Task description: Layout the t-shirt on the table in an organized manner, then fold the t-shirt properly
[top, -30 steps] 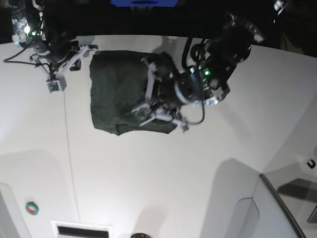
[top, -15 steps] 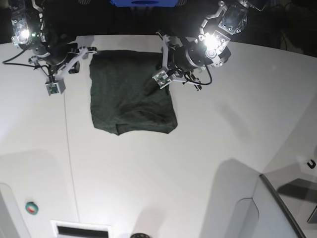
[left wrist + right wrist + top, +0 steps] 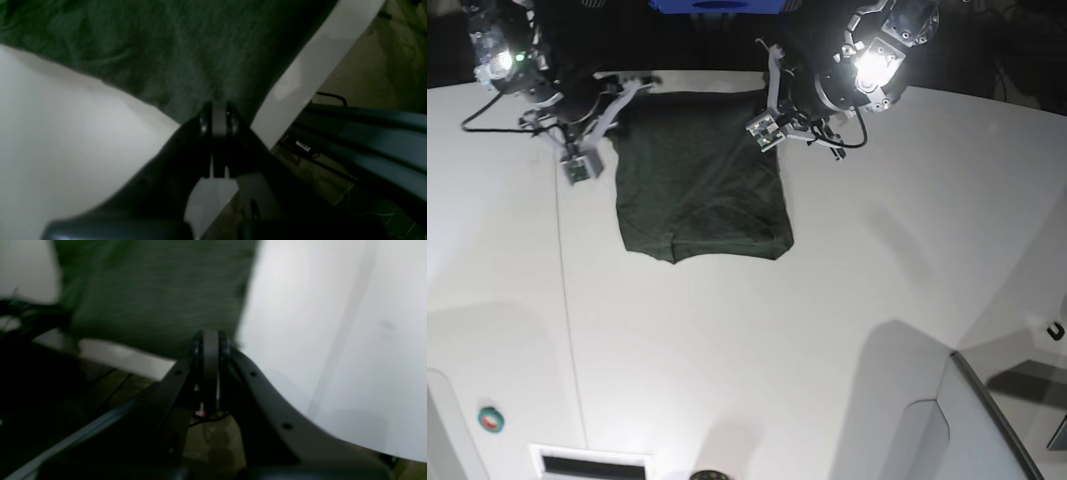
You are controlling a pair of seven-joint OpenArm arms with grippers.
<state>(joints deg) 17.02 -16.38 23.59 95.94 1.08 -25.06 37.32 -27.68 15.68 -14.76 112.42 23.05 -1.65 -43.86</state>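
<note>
The dark green t-shirt [image 3: 702, 180] lies flat as a rough rectangle on the white table [image 3: 827, 330], with its top edge close to the far edge. My left gripper [image 3: 772, 88] is at its top right corner. In the left wrist view this gripper [image 3: 218, 113] is shut, with its tip on the t-shirt's [image 3: 166, 50] corner beside the table [image 3: 66, 116] edge. My right gripper [image 3: 635, 88] is at the top left corner. In the blurred right wrist view it [image 3: 210, 340] is shut at the t-shirt's [image 3: 156, 290] edge.
A thin dark seam line [image 3: 562, 280] runs down the table's left side. A raised grey-white panel with a dark edge [image 3: 987, 420] stands at the bottom right. A small green-and-red button [image 3: 491, 420] and a slot [image 3: 592, 465] are at the bottom left.
The left arm left the middle of the shirt and went to its top right corner. Both grippers then shifted right and toward the far edge, and the shirt moved with them and lies straighter.
</note>
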